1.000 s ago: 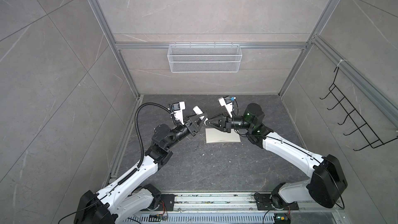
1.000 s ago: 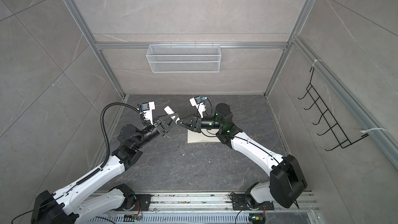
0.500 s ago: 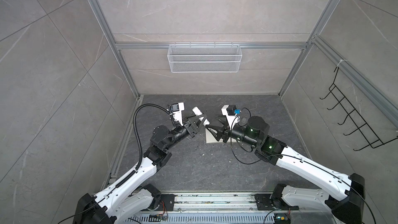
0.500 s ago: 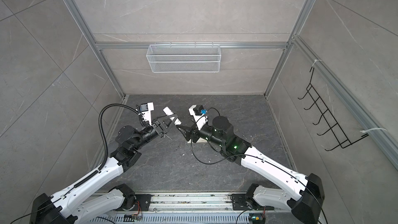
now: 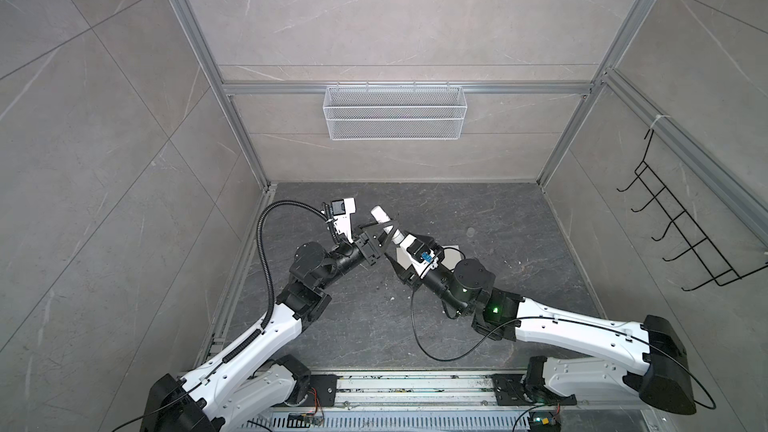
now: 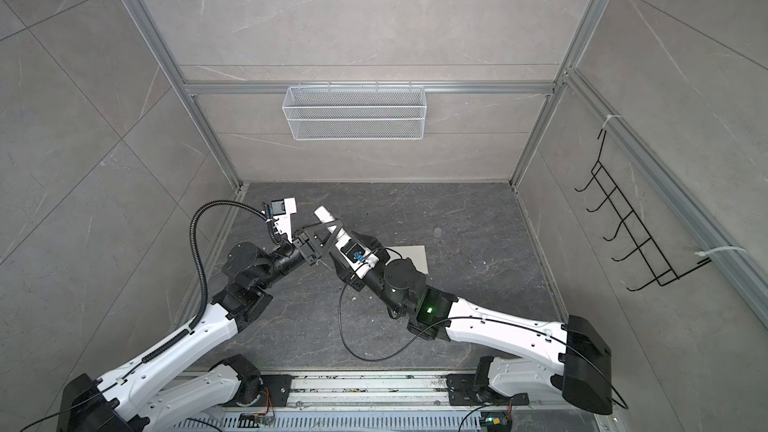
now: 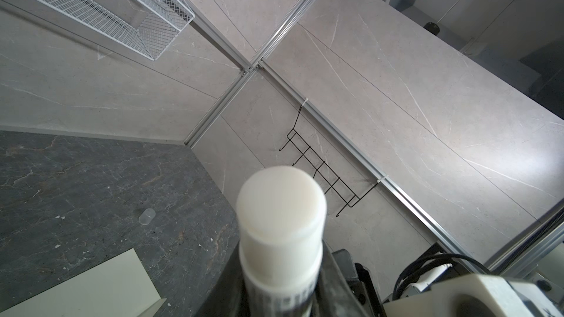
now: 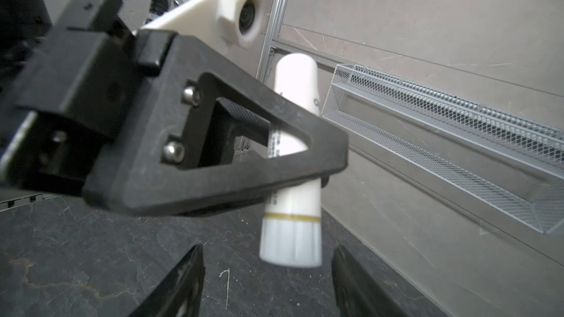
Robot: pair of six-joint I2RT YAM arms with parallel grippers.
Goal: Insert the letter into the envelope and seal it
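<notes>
We find the right gripper (image 8: 267, 251) with its jaws spread either side of the ribbed end of the glue stick (image 8: 293, 233), apart from it. The left gripper (image 5: 388, 228) clamps the stick's barrel. The envelope (image 6: 411, 257) lies flat on the table (image 5: 374, 317) under the right wrist. A clear cap (image 5: 470, 233) lies beyond.
</notes>
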